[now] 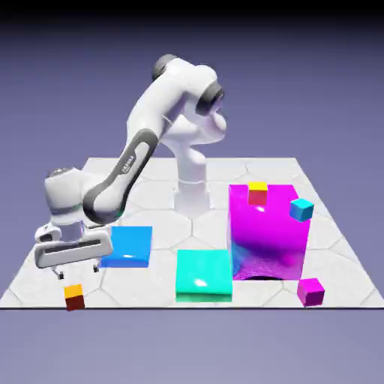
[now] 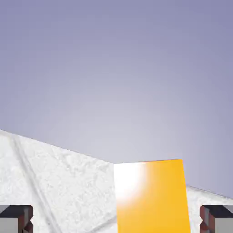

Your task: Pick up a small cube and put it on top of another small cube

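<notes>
Orange-topped cube (image 1: 74, 297) sits at table's front edge, below an open gripper (image 1: 78, 272)

The orange-topped cube rests on the white tabletop (image 1: 150, 289), close to the front edge, toward the exterior view's left. Its top face is orange and its sides are dark red-brown. It lies in no container; no box, tray or bowl shows in either view, and the objects stand directly on the tabletop or on one another.

Just above the cube hangs the gripper, its two fingers spread wide apart with nothing held between them. In the hand view the orange face shows between the fingertips, nearer the right one, touching neither as far as can be seen.

Next outward, behind the gripper, lies a flat blue block (image 1: 127, 247). To the exterior view's right of it, nearer the front, is a turquoise block (image 1: 204, 275).

Beyond that stands a large magenta block (image 1: 268, 232), the tallest of the blocks. The yellow-topped cube (image 1: 257, 193), red on its sides, appears at its upper part, and a small cyan cube (image 1: 301, 209) at its right side; whether either one rests on it cannot be told. A small magenta cube (image 1: 310, 292) sits near the front edge, toward the exterior view's right.
</notes>
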`<state>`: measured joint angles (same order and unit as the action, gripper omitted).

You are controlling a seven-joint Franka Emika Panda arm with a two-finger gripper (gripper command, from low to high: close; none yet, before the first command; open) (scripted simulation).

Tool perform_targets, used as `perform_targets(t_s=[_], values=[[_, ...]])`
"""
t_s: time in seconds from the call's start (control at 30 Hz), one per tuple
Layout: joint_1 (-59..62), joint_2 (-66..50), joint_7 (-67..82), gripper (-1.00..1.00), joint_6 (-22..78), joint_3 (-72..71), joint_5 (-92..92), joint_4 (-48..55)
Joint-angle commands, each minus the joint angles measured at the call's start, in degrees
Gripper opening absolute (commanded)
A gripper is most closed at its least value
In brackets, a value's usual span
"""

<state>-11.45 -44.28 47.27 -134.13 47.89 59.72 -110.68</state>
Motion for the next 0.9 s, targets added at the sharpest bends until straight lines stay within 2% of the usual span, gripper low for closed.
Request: perform_targets(t_s=[0.0,0.13,0.17,0.33,0.87], values=[[0.0,0.0,0.0,0.00,0.0,0.0,0.0,0.0],[4.4,-7.9,3.2,0.00,-3.6,-6.3,6.4,4.4],[4.4,-7.9,3.2,-1.00,-3.6,-6.3,6.4,4.4],[0.0,0.4,-0.4,-1.00,0.0,-0.3,-0.2,-0.2],[-1.6,33.6,-38.5,-1.00,4.7,-25.1,-20.4,-16.2]])
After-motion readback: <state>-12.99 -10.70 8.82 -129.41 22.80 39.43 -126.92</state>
